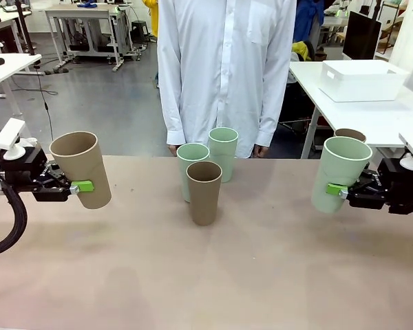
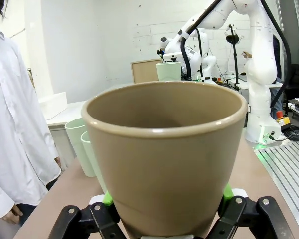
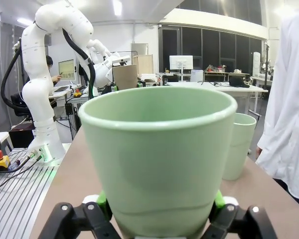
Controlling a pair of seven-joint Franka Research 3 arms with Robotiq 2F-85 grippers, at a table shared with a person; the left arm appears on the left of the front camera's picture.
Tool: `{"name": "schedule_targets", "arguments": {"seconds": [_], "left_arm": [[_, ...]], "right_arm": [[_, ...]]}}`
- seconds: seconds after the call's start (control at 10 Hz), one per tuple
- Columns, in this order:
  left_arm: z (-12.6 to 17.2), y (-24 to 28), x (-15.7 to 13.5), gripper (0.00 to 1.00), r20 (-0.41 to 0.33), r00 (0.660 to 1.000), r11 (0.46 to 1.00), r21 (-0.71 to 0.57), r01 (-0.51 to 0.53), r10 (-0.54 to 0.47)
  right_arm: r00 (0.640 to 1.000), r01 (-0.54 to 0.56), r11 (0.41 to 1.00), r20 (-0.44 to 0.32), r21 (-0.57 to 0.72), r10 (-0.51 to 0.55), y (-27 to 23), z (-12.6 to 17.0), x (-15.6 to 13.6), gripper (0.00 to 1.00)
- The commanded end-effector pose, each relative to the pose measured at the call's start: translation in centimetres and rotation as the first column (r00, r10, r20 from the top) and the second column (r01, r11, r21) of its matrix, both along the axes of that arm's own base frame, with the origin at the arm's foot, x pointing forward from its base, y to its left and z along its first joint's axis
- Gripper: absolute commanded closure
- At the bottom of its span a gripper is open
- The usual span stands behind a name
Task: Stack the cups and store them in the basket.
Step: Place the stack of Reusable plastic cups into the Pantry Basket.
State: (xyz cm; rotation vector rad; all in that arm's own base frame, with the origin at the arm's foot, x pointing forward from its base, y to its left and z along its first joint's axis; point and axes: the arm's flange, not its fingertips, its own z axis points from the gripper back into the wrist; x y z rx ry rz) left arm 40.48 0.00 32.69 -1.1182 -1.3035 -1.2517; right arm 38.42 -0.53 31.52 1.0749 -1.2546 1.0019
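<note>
Tan cup [image 1: 81, 168] at the left side, lifted off the tabletop [image 1: 206, 275], tilted with its mouth up and leaning left. Left gripper [image 1: 80, 185] jaws are pinching it low on the wall, one green pad each side, clear in the left wrist view [image 2: 167, 196]. Held mint cup [image 1: 339, 173] at the right side, also lifted, mouth up and leaning right. Right gripper [image 1: 337, 189] jaws are pinching its lower wall the same way, pads on both sides in the right wrist view [image 3: 159, 201]. Mid tabletop toward the far edge, three cups stand upright, mouths up, each on its own. The front tan cup [image 1: 204, 192] overlaps the left mint cup [image 1: 190, 161] behind it, can't tell if they touch. The back mint cup [image 1: 224, 148] is just beside it on the right. Sixth cup [image 1: 350, 134] shows as a tan rim past the held mint cup, the rest hidden. Basket [image 1: 361, 79], white, sits on a separate white table [image 1: 399, 117] at far right, well apart from all the cups. Person [image 1: 224, 69] in a white shirt stands at the far edge right behind the three cups, hands down at tabletop level.
</note>
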Motion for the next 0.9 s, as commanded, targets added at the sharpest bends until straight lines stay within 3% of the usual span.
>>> {"name": "schedule_targets", "arguments": {"seconds": [0.0, 0.8], "left_arm": [[0.32, -0.18, 0.13, 0.15, 0.01, 1.0, 1.0, -0.007, -0.013, 0.013], [0.32, -0.18, 0.13, 0.15, 0.01, 1.0, 1.0, -0.007, -0.013, 0.013]], "right_arm": [[1.0, 0.003, 1.0, 0.005, -0.008, -0.003, 0.17, 0.17, 0.1, 0.15], [1.0, 0.003, 1.0, 0.005, -0.008, -0.003, 0.17, 0.17, 0.1, 0.15]]}}
